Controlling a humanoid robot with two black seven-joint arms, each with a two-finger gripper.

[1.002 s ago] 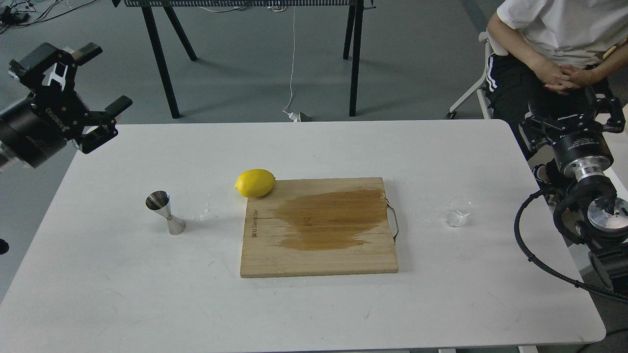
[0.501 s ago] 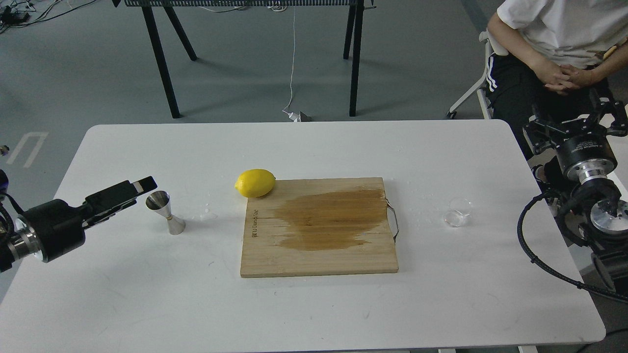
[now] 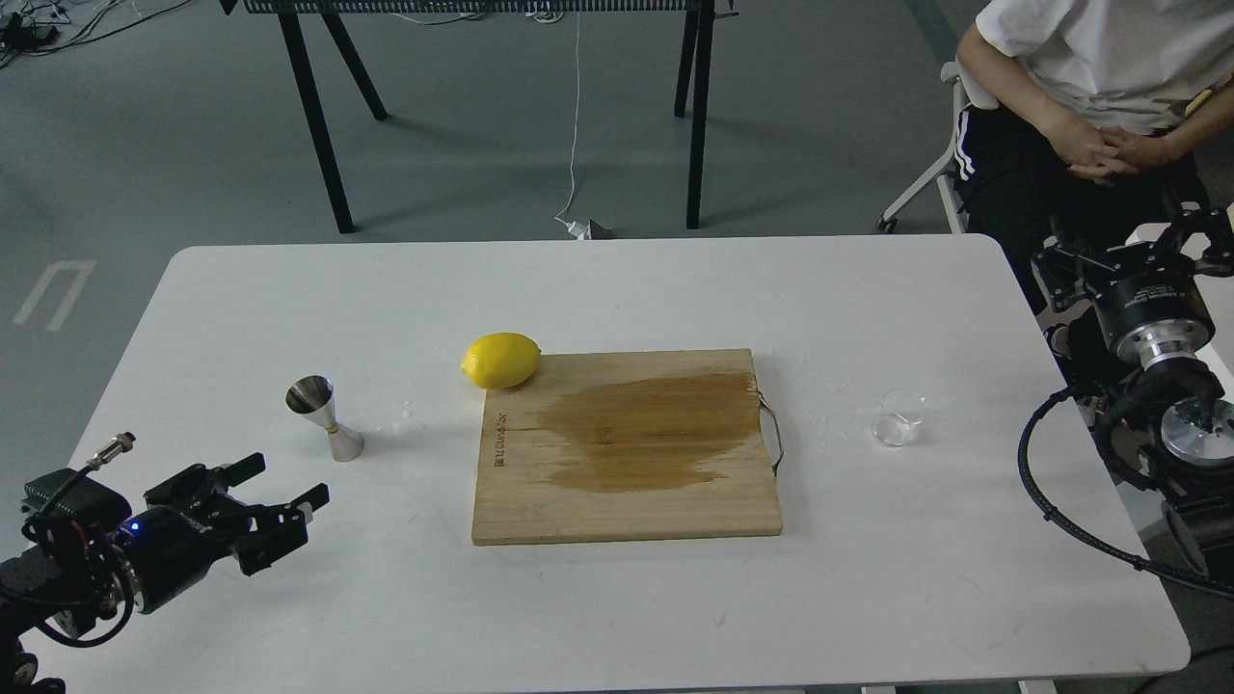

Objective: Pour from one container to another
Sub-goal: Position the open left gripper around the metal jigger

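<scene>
The small clear glass cup (image 3: 898, 416) stands upright on the white table (image 3: 617, 598), right of the board. Left of the board stands the shiny steel jigger (image 3: 323, 416), also upright. My left gripper (image 3: 285, 482) hovers low over the table's front left, below and slightly left of the jigger, its fingers spread and empty. My right gripper (image 3: 1128, 246) is beyond the table's right edge, well back and right of the cup, with its fingers apart and nothing in them.
A wooden cutting board (image 3: 627, 501) with a wet brown stain lies mid-table, and a lemon (image 3: 501, 360) rests at its back left corner. Small water drops lie near the jigger and the cup. A seated person (image 3: 1099, 87) is at the back right.
My left arm has swung down from high at the back left, past the jigger, to low over the table's front left. The right gripper shifted slightly right. Cup and jigger have not moved.
</scene>
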